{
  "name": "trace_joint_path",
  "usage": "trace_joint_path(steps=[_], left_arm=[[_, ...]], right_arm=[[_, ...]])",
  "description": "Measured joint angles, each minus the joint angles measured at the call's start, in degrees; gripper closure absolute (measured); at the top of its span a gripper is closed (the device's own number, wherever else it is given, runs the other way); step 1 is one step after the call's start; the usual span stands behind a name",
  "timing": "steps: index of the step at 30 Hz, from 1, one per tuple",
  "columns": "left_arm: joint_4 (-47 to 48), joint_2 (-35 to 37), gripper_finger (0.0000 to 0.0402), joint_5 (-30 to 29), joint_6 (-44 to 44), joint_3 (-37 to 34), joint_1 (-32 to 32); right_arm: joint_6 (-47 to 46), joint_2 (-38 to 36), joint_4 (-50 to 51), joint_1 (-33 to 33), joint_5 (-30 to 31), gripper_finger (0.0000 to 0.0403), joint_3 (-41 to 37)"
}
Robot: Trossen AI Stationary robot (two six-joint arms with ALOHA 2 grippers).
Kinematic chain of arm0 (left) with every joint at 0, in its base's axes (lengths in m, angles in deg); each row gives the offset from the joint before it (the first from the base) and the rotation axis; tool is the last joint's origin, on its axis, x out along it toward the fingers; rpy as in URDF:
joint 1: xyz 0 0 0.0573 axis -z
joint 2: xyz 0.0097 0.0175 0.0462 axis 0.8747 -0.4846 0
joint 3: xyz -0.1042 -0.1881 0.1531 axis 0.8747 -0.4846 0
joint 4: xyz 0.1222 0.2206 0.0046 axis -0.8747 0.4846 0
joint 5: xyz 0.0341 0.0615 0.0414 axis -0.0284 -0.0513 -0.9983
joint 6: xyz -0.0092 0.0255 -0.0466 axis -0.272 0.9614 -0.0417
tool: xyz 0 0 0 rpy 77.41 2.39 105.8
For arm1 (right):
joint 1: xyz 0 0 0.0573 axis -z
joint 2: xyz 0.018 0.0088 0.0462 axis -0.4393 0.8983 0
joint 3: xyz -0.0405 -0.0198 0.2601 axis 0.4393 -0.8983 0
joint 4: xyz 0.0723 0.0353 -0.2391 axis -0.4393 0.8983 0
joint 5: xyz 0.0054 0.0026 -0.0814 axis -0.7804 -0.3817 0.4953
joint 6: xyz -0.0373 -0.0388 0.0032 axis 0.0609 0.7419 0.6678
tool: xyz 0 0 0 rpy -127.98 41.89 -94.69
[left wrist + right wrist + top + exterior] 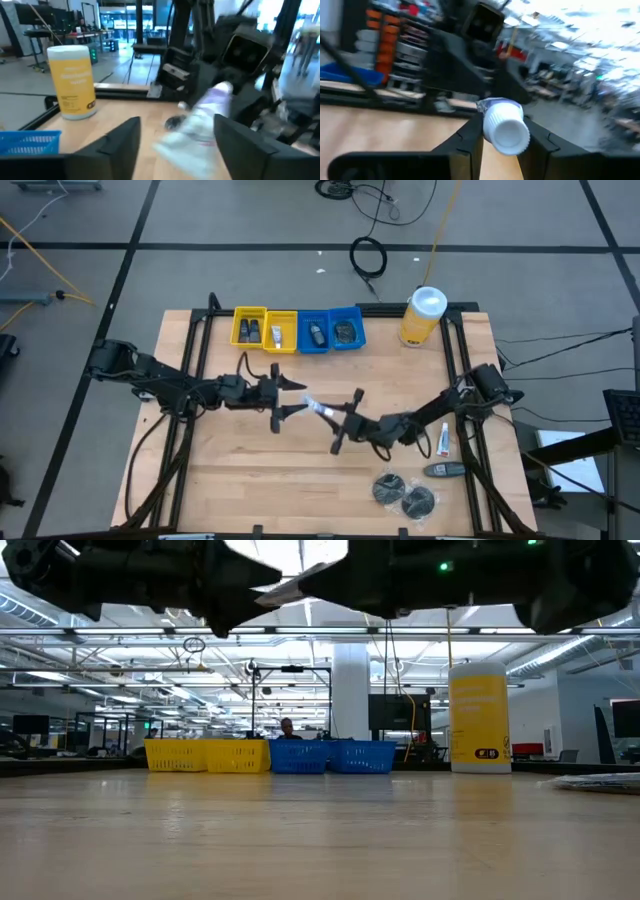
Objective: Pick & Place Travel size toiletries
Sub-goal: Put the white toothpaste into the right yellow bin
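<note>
A thin white tube (318, 408) hangs in the air over the table's middle, in my right gripper (333, 416), which is shut on it. Its flat end points toward the table's left, into the gap of my open left gripper (302, 398). In the left wrist view the tube (200, 125) shows blurred between that gripper's fingers, apart from both. On the table's right lie another white tube (443, 440), a dark stick-like piece (443, 470) and two dark round packets (390, 488) (417, 500). My right gripper pinches the tube between its two fingers (470, 137) at the cap end (506, 131), the white ribbed cap facing back toward the wrist. The fingers come level from the table's right and lie along the tube. It is lifted clear of the table and lies roughly level.
Two yellow bins (250, 328) and two blue bins (330, 332) stand in a row along the far edge, with small items in them. A large yellow canister with a white lid (423, 315) stands at the far right. Bare wood lies near and left of the grippers.
</note>
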Motion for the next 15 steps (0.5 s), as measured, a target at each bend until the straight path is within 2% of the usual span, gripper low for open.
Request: trace_joint_path(steps=[3,7,12,15], left_arm=[[-0.4,0.0,0.0114,-0.5,-1.7,0.9,-0.1],[-0.1,0.9,0.0084,-3.6,-0.8,1.7,0.1],[6.9,3.8,0.0076,-11.7,-3.3,1.8,-0.2],[12.3,4.0,0.0076,-13.5,-7.8,1.8,-1.4]], right_arm=[[3.9,0.0,-1.1,2.1,0.0,0.0324,0.0],[5.7,0.0,2.7,3.4,0.5,0.0331,0.0],[10.4,0.0,4.5,3.1,7.5,0.0329,0.0],[14.5,0.0,2.9,2.4,7.7,0.0329,0.0]])
